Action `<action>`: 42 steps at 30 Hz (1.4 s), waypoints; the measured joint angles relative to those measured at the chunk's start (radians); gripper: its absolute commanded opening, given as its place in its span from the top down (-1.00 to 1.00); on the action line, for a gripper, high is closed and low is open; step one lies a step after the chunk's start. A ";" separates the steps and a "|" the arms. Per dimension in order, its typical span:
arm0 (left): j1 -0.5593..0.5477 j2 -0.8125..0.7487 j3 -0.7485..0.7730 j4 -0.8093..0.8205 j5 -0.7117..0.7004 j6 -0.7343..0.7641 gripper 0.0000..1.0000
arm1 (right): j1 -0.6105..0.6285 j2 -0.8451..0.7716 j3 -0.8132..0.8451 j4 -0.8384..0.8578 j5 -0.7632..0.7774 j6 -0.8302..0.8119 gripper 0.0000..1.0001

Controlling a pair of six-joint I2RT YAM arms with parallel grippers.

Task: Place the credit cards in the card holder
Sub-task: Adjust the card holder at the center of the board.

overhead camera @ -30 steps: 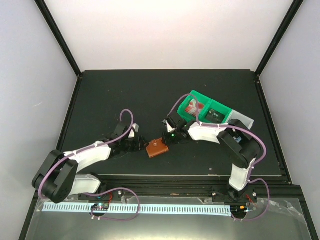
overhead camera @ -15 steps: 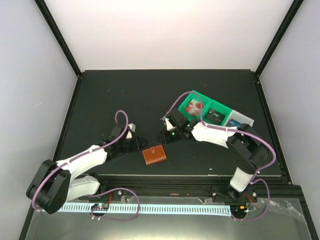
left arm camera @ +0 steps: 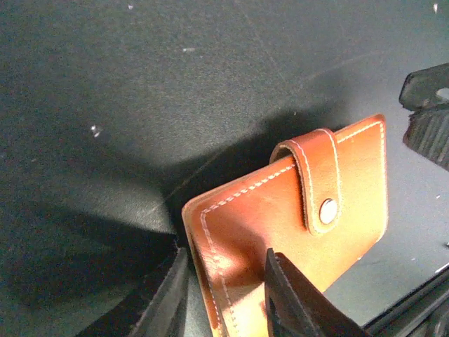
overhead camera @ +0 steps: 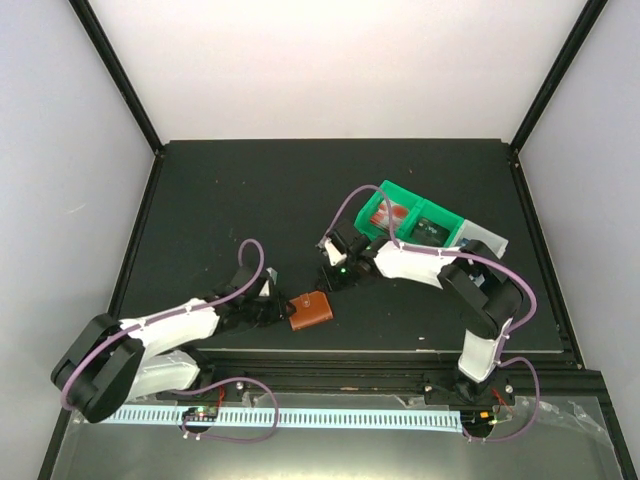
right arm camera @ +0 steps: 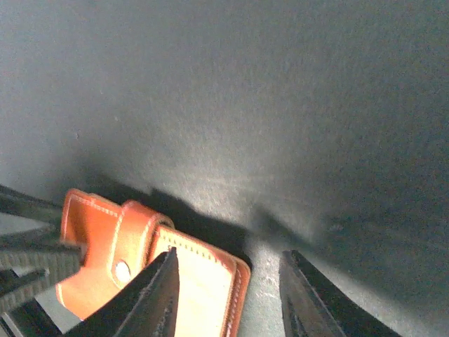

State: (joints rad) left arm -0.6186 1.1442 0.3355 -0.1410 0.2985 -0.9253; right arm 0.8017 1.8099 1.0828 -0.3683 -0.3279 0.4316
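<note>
Card holder, snap fastened, edge inside left gripper, clamping unconfirmable; right gripper released alongside; risk: shallow corner pinch lets it slip

Your two arms wear white shells with black joints: left arm at 8 o'clock, right arm at 4, each trailing a purple cable; the left gripper has black fingers

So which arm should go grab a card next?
Probably the right arm. The right gripper is open and empty, and the green bin holding the credit cards sits right next to that arm. The left gripper is busy: its fingers straddle the card holder's edge.
</note>
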 measured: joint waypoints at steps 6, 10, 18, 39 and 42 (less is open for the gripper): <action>-0.006 0.082 0.043 0.008 -0.006 0.008 0.92 | 0.000 0.000 -0.078 0.021 -0.023 0.045 0.54; -0.006 0.137 0.102 -0.006 -0.010 0.047 0.97 | -0.004 -0.024 -0.119 0.053 -0.021 0.068 0.57; -0.006 0.242 0.236 -0.074 -0.021 0.207 0.97 | -0.006 -0.103 -0.203 0.066 0.020 0.077 0.39; 0.038 0.457 0.541 -0.114 0.064 0.412 0.06 | 0.033 -0.171 -0.097 -0.148 0.225 -0.103 0.01; 0.038 0.375 0.461 -0.103 0.056 0.367 0.03 | 0.034 -0.168 -0.063 -0.152 0.240 -0.153 -0.01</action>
State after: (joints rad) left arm -0.5808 1.5196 0.7967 -0.2443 0.3542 -0.5583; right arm 0.8352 1.6421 1.0199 -0.5201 -0.0879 0.2790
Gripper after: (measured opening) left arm 0.471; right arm 0.497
